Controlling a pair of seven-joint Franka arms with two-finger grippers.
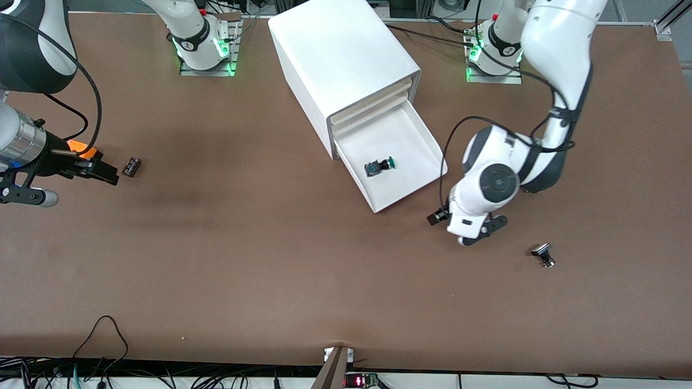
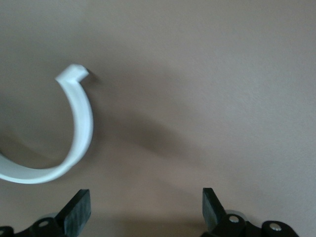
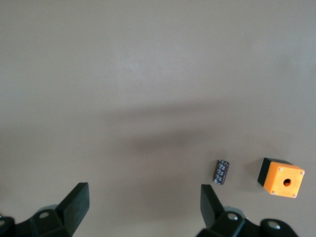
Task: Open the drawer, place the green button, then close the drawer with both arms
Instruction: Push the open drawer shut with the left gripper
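The drawer, lowest in the white cabinet, stands pulled open. The button with its green cap lies on its side inside the tray. My left gripper hangs open and empty over bare table, beside the drawer's front corner toward the left arm's end. In the left wrist view its fingers are spread wide and a curved white piece shows. My right gripper is open and empty over the table at the right arm's end; its wrist view shows wide-apart fingers.
An orange box with a hole and a small dark cylinder lie by the right gripper. A black-and-silver part lies nearer the front camera than the left gripper. Three upper drawers are shut.
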